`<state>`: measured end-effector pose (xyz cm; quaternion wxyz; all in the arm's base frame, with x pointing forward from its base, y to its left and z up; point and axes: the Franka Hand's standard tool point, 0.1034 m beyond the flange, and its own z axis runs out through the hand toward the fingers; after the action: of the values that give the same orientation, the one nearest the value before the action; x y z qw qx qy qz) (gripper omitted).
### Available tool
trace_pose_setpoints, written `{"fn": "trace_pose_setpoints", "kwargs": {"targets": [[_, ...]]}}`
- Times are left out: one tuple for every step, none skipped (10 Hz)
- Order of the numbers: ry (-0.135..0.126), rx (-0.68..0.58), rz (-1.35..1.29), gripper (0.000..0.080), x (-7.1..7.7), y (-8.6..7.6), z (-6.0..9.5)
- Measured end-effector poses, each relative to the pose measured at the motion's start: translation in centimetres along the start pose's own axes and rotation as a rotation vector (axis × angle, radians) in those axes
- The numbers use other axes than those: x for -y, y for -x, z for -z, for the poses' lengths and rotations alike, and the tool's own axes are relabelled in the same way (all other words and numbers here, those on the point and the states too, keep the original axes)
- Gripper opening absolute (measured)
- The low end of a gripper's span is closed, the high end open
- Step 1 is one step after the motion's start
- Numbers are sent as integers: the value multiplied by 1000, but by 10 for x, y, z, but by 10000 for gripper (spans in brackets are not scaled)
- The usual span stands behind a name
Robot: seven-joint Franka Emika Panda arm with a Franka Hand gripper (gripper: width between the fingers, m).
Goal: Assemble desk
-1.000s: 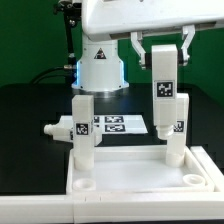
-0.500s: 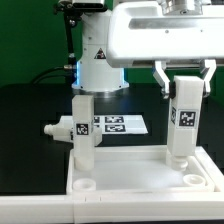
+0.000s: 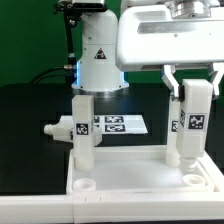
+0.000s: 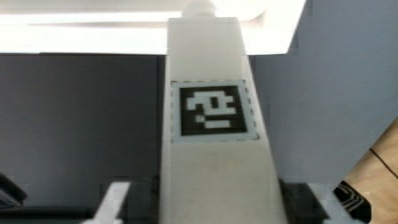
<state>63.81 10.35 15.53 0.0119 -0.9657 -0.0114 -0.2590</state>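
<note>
The white tray-like tabletop point(image 3: 140, 180) lies at the front with its rim up. One white tagged leg point(image 3: 82, 128) stands upright in its far corner at the exterior view's left. Another leg point(image 3: 174, 128) stands behind near the far corner at the exterior view's right, partly hidden. My gripper point(image 3: 194, 84) is shut on a third white leg point(image 3: 194, 122), held upright, its lower end just above the rim's near corner on the exterior view's right. In the wrist view this leg point(image 4: 217, 110) fills the middle, tag facing the camera, with a finger point(image 4: 119, 202) on each side.
The marker board point(image 3: 118, 125) lies flat behind the tabletop. The white conical robot base point(image 3: 97, 62) stands at the back. Another white leg point(image 3: 58, 128) lies on the black table beside the standing leg at the exterior view's left.
My gripper has carried the held leg toward the exterior view's right and a little lower, from over the tabletop's far edge to just above its near corner on that side.
</note>
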Motion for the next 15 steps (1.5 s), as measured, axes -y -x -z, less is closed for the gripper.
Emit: {"fn": "trace_pose_setpoints", "kwargs": {"targets": [[-2,4,3,285,2,3,-1],[-1,10,4,285,2,6,-4],[-4,17,3,285,6,9,-7],[-8,25,8,285,12,14,-10],[-6,30,12,285,12,17,-13],[-3,32,13,285,10,18,-14],[-2,35,13,285,10,20,-16],[-1,33,14,285,10,20,-18],[2,29,16,285,9,21,-21],[3,35,18,285,10,24,-24],[4,38,20,285,11,26,-27],[5,39,22,285,11,26,-30],[6,32,23,285,11,26,-31],[8,10,24,285,10,24,-31],[8,10,25,285,10,24,-31]]}}
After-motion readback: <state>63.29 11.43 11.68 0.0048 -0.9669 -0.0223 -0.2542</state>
